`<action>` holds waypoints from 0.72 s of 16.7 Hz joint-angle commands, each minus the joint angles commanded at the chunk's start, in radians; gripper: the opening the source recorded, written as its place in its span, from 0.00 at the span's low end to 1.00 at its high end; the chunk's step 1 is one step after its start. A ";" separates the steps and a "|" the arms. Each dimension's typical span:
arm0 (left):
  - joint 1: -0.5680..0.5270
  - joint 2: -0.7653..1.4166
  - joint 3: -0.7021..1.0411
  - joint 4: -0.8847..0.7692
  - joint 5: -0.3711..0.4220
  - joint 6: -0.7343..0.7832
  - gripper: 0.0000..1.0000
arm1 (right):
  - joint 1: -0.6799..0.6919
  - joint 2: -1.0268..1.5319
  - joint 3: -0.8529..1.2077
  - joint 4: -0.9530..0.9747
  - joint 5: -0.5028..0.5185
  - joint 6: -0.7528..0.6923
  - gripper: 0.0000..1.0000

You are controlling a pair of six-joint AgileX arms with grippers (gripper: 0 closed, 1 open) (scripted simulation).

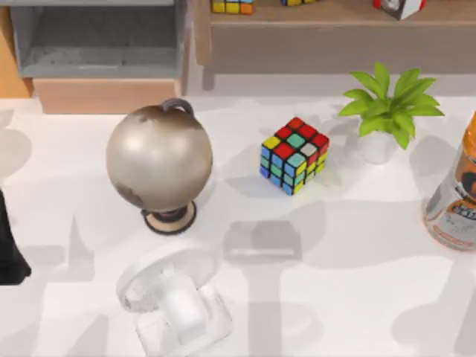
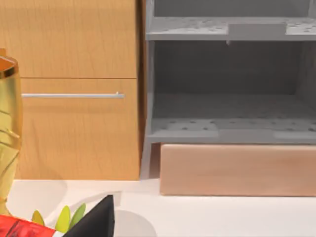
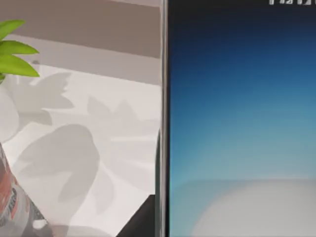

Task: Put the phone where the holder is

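There's your phone [image 3: 237, 123], right up against the right wrist camera: a slim black slab standing on end, its screen deep blue fading to a soft white glow, with small white lettering at one end. It is held off the white tabletop [image 1: 357, 282], which you can see behind it. The right tool [image 3: 143, 221] is a dark wedge pressed to the phone's edge, clamped on it. That same view catches bright green leaves of the plant [image 3: 15, 47] and the orange-labelled bottle [image 3: 10, 197] off to one side. Look from above and you get the holder [image 1: 175, 301] at the near left of the tabletop, translucent white plastic with a round disc back on a squarish clear base. Just behind it stands the silvery globe [image 1: 158, 158] on its round foot. The Rubik's cube [image 1: 294, 155] sits mid-table, with the potted plant and the bottle at the right edge. Your left arm [image 1: 7, 245] is a dark shape at the far left edge. Its wrist view faces a wood-grain cabinet [image 2: 74, 89] with a thin metal handle, a grey speckled shelf unit [image 2: 227, 89] and a pale wooden block [image 2: 237, 170]. The left tool [image 2: 96, 219] shows as a dark tip there, and you cannot tell its state.
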 joint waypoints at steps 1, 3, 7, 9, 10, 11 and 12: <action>0.000 0.000 0.000 0.000 0.000 0.000 1.00 | 0.002 0.000 -0.001 0.002 0.002 0.001 0.00; 0.000 0.000 0.000 0.000 0.000 0.000 1.00 | 0.022 -0.003 -0.010 0.029 0.023 0.013 0.00; 0.000 0.000 0.000 0.000 0.000 0.000 1.00 | 0.077 0.011 -0.031 0.122 0.102 0.057 0.00; 0.000 0.000 0.000 0.000 0.000 0.000 1.00 | 0.111 0.043 -0.031 0.174 0.124 0.086 0.00; 0.000 0.000 0.000 0.000 0.000 0.000 1.00 | 0.125 0.064 -0.031 0.199 0.126 0.102 0.00; 0.000 0.000 0.000 0.000 0.000 0.000 1.00 | 0.134 0.085 -0.030 0.222 0.124 0.118 0.00; 0.000 0.000 0.000 0.000 0.000 0.000 1.00 | 0.139 0.103 -0.029 0.242 0.119 0.131 0.00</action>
